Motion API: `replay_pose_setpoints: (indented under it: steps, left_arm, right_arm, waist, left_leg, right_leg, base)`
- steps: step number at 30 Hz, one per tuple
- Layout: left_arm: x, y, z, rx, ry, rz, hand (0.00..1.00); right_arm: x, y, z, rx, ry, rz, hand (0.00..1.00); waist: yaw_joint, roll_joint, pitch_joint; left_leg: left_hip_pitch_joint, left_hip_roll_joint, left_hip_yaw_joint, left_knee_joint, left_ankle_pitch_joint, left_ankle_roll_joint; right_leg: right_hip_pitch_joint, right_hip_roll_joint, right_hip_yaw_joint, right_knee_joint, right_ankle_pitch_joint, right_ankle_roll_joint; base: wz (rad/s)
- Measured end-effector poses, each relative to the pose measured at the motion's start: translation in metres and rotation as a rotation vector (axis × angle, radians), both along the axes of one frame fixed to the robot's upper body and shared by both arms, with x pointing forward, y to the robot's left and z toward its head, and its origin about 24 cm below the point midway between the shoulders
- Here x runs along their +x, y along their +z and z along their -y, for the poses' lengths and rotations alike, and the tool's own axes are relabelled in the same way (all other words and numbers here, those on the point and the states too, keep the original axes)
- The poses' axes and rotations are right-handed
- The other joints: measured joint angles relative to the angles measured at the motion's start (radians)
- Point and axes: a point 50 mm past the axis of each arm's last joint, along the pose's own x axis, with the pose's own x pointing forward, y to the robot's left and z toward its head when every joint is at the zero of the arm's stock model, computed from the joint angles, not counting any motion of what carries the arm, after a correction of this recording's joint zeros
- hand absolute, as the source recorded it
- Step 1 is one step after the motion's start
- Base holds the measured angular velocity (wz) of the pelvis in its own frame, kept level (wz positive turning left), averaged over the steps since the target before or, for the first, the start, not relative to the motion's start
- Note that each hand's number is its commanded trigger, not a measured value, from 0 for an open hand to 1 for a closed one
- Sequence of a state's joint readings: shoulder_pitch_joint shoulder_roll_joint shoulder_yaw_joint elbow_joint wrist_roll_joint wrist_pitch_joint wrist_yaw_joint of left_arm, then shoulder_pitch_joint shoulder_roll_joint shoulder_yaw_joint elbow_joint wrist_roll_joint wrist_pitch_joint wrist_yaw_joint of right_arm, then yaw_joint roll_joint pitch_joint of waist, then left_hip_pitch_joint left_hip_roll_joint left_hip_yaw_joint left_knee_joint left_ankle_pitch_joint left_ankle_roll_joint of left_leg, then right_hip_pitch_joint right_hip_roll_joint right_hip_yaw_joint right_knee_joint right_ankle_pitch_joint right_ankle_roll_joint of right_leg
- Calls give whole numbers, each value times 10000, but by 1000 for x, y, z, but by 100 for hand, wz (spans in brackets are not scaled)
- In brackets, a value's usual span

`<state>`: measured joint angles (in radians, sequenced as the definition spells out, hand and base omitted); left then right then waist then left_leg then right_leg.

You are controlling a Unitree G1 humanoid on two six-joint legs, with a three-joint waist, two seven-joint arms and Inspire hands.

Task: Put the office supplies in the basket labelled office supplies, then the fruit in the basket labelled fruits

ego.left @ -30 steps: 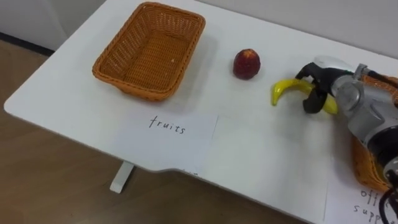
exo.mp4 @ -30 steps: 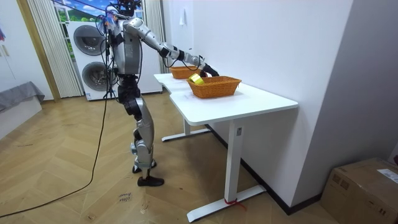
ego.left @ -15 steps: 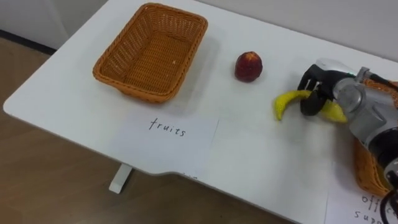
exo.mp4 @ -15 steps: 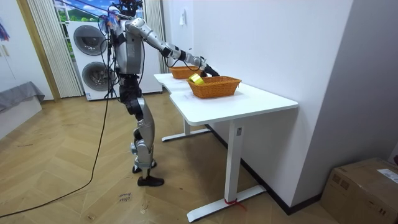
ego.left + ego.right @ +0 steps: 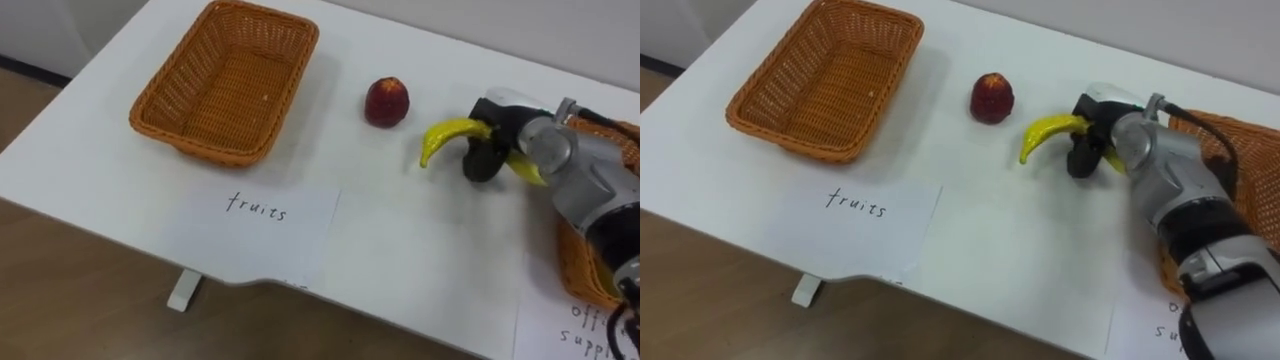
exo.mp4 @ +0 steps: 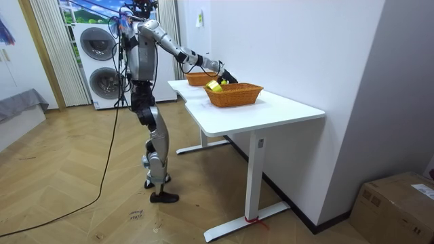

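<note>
A yellow banana (image 5: pixel 445 133) lies right of the table's middle, and my right hand (image 5: pixel 487 150) has its dark fingers curled round the banana's middle. The stem end points left toward a red apple (image 5: pixel 386 102), which sits alone on the white table. An empty wicker basket (image 5: pixel 200 152) stands at the far left, with a paper label reading "fruits" (image 5: pixel 255 215) in front of it. A second wicker basket (image 5: pixel 580 270) shows at the right edge, partly behind my forearm. In the room view I stand at the table's long front side with my right arm stretched out over it (image 6: pixel 224 76).
The white table (image 5: pixel 400 260) has its front edge close below the fruits label. A second paper label (image 5: pixel 585 325) lies at the lower right. Wooden floor shows beyond the table's left edge. Washing machines (image 6: pixel 102 61) stand behind me.
My right hand's fingers have curled shut round the banana. The banana's free end has swung left, toward the apple. The whole picture has shifted a little.
</note>
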<state>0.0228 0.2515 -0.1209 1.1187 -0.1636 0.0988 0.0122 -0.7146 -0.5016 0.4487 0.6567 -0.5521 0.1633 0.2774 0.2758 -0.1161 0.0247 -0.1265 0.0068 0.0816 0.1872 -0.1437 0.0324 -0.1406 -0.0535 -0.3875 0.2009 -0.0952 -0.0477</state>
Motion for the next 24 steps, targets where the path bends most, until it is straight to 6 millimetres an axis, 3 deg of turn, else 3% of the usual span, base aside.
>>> replay_pose_setpoints:
  steps: [6, 12, 21, 24]
  left_arm:
    - [-7, 0, -4, 33, 269, 34, 0]
    - [-25, -3, -7, 24, 758, -281, 0]
    - [-40, -6, -7, 23, 1073, -692, 0]
    - [-41, -5, -8, 58, 1059, -703, 0]
  right_arm:
    - [1, 24, -25, 236, 1125, 1061, 100]
    - [1, 46, -31, 574, 1408, 1926, 100]
    - [-11, 86, -62, 1072, 2764, 3551, 100]
    - [-14, 92, -67, 1126, 3023, 3823, 85]
  waist:
    - [-268, -50, -37]
    - [-331, -152, -118]
    - [-348, -134, -115]
    - [-258, -148, -125]
  left_leg:
    - [183, -22, -23, -83, 4, 11]
    - [351, -29, -15, -75, 5, 12]
    - [486, -33, -37, -172, 3, 7]
    - [486, -56, -73, -164, 7, 8]
  right_leg:
    - [218, -6, -8, -72, -13, 21]
    - [378, 11, 24, -134, -12, 22]
    - [571, 14, 40, -146, -23, 29]
    - [612, -4, 20, -158, -56, 52]
  base:
    - [2]
    - [0]
    - [0]
    - [5]
